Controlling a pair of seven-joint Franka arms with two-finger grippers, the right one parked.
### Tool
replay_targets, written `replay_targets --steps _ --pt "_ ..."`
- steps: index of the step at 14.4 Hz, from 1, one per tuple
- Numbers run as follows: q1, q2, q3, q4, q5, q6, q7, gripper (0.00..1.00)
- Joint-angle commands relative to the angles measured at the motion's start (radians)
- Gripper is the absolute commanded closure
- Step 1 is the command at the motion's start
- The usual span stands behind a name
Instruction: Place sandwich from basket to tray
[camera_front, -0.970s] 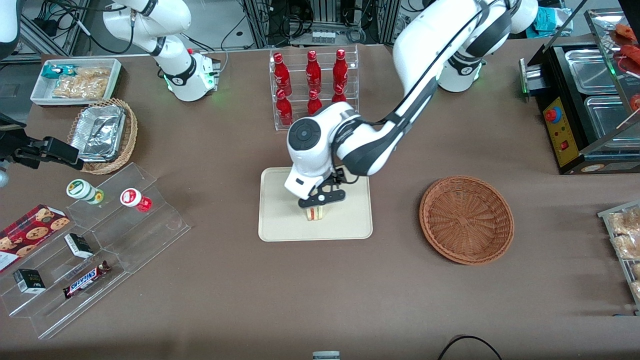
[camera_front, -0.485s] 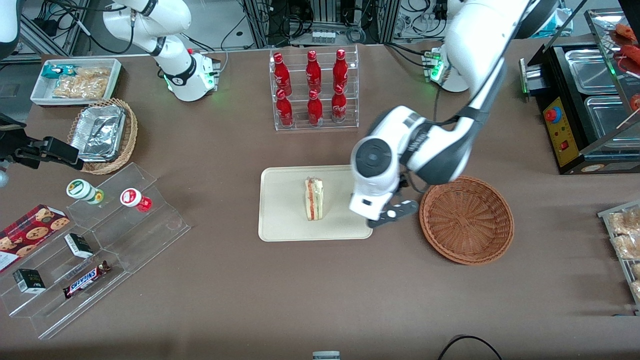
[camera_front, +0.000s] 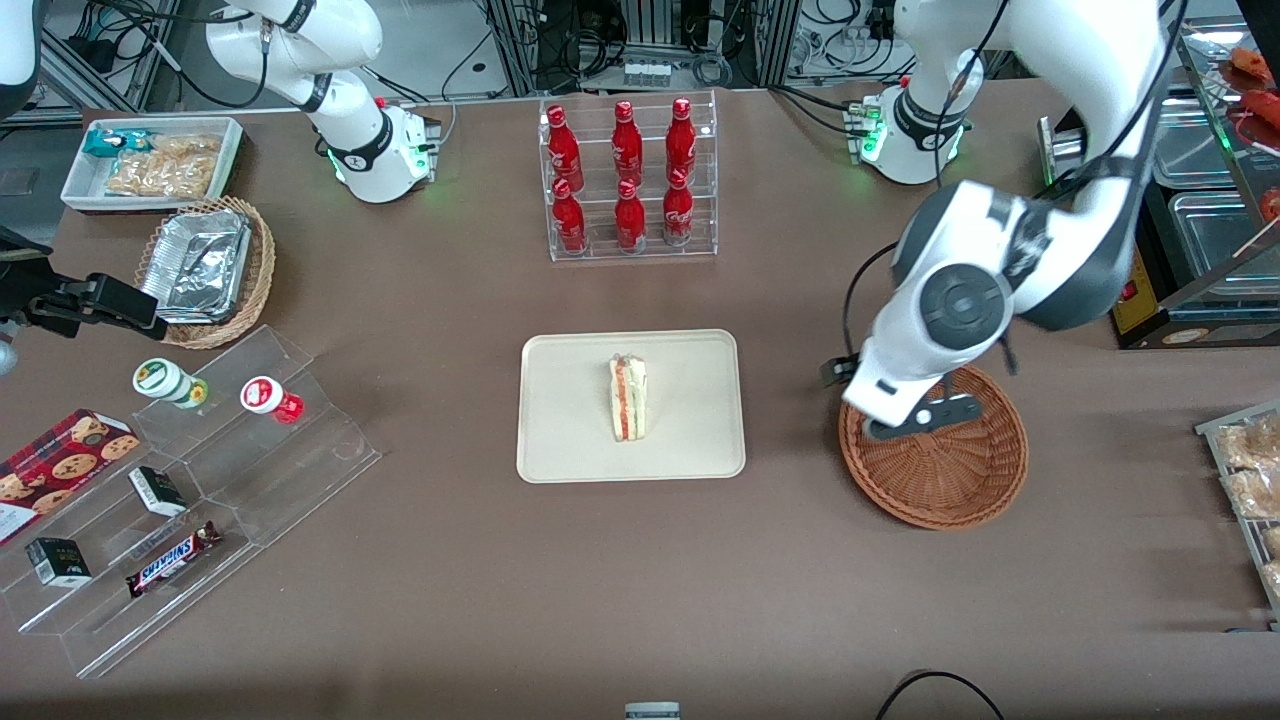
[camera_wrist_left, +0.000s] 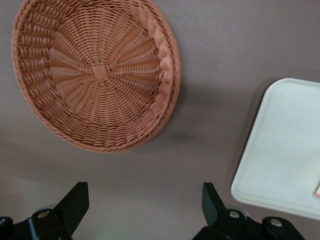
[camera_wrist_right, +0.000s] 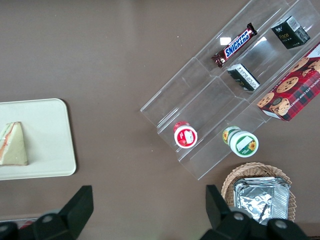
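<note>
The sandwich (camera_front: 628, 399) lies on its side near the middle of the tray (camera_front: 570, 440), free of any grip. The tool (camera_wrist_left: 145, 207), fingers spread and holding nothing, hangs above the basket (camera_front: 960, 480) rim, well apart from the sandwich.

The working arm is showing glossy white shells with dark grey bands at the joints and a round grey cap on its wrist housing. A thin black cable is looping beside it. Its claw (camera_front: 925, 420) is wearing black fingers (camera_wrist_left: 76, 202), spread apart, over the basket (camera_front: 935, 470) near the worktop's working-arm end.
</note>
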Motion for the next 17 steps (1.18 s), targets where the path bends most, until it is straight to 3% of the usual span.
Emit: replay_targets --steps 1,4,6,9,12,17 --pt "0.073 -0.145 -0.007 -0.131 -0.054 0.02 0.144 0.0" --pt "0.136 -0.234 0.002 -0.162 -0.1 -0.057 0.33 0.0" --pt "0.131 -0.275 0.081 -0.154 -0.151 -0.1 0.437 0.0" --pt "0.124 -0.314 0.17 -0.111 -0.158 -0.166 0.606 0.0" --pt "0.073 -0.314 0.263 -0.024 -0.146 -0.178 0.639 0.0" --pt "0.064 -0.329 0.313 0.006 -0.142 -0.18 0.628 0.0"
